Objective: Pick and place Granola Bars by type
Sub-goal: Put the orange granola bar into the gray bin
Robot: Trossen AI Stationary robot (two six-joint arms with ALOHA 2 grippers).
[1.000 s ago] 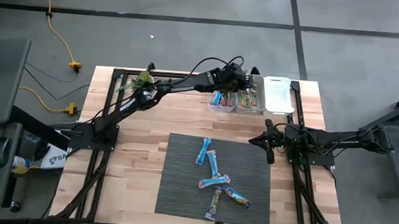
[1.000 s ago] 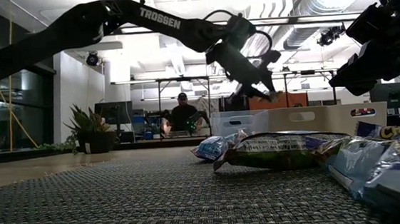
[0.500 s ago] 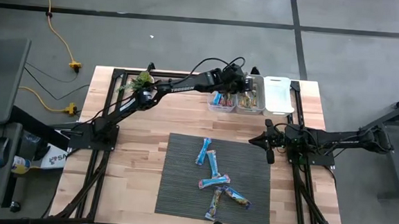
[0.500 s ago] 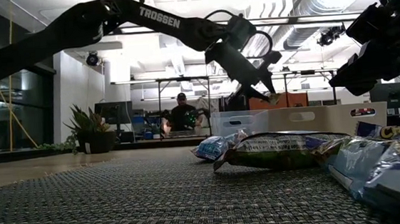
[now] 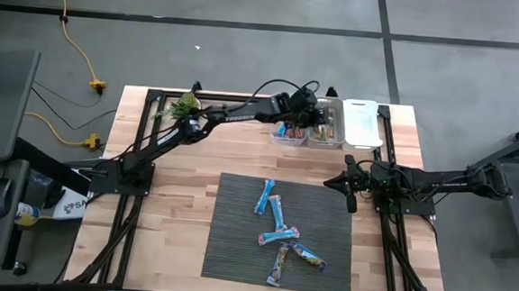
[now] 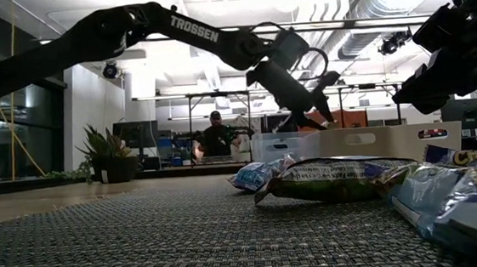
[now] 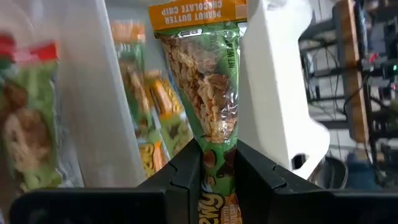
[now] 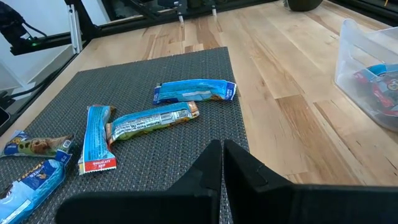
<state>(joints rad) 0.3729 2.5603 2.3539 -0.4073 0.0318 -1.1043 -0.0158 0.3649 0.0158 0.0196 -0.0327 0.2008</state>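
Observation:
My left gripper (image 5: 319, 119) reaches over the clear bins at the table's far edge, shut on a green granola bar (image 7: 205, 81) with an orange end. The bar hangs over the middle bin (image 5: 326, 130), which holds more green and orange bars (image 7: 149, 118). The bin to its left (image 5: 287, 131) holds blue bars. Several blue-wrapped bars (image 5: 280, 230) lie flat on the dark mat (image 5: 235, 243). My right gripper (image 8: 222, 155) is shut on nothing and waits low at the mat's right edge (image 5: 351, 189). My left gripper pinches the green bar between its two fingers (image 7: 186, 168), a little in from its nearer end (image 7: 215, 160). The fingers slant downward from the table's left side and lie along the bar. The bar sticks out ahead of the fingers, lifted clear above the middle bin.
A white bin (image 5: 362, 123) stands to the right of the middle bin. A small plant (image 5: 182, 107) sits at the table's far left. A person (image 6: 218, 137) sits in the room behind the table. Bare wood lies between the mat and the bins.
My left gripper has sunk toward the bins with the green bar and tipped a little further downward. Its hold on the bar is unchanged.

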